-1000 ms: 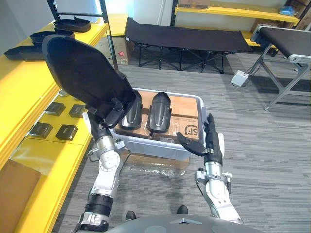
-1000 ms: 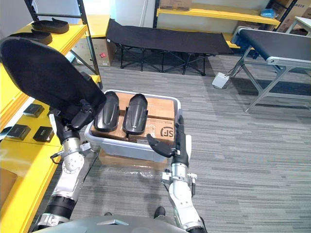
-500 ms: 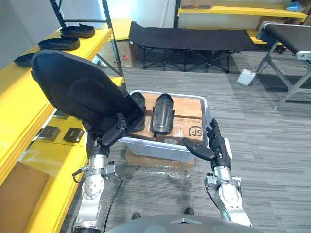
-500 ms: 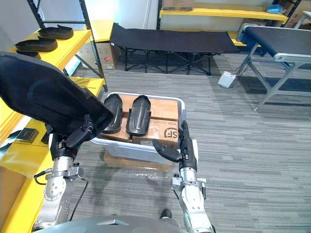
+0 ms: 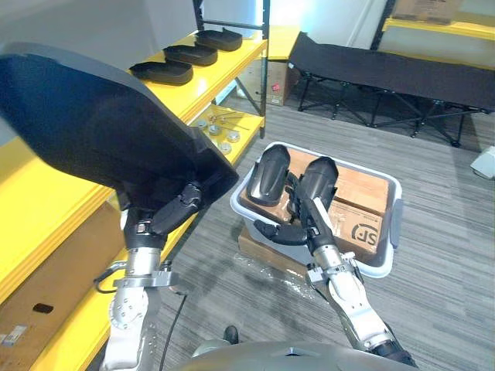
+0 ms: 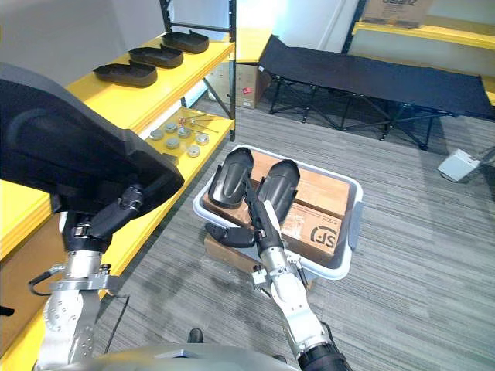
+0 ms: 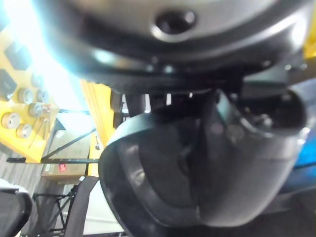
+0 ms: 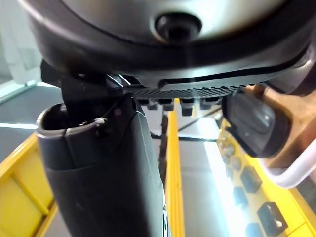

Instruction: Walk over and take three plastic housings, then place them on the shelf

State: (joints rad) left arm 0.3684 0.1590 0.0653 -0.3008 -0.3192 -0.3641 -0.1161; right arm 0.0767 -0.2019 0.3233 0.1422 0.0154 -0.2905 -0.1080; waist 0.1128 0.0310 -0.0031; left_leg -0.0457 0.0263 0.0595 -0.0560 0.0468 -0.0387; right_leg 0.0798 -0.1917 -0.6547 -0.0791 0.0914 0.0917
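one plastic housing [image 5: 100, 124] is up in the left hand [image 5: 164, 220], with the yellow shelf [image 6: 179, 73] close on the robot's left.
the left hand's fingers are curled round the housing's lower edge and grip it. the forearm is upright, and the wide shell tilts up and leftward so that its long axis appears to run out over the near stretch of the shelf. this arm is plainly the nearer to the shelf, so the set-down looks to call for a lean left and a lowering rather than a long reach. the right hand [image 5: 305, 224] is held out low, fingers straight, thumb spread, holding nothing, over the near side of the bin [image 5: 394, 224]. in the bin two more housings [image 5: 267, 170] stand propped on cardboard boxes [image 5: 363, 185]. three housings [image 5: 162, 72] lie in a row farther along the shelf, well apart from the held one.
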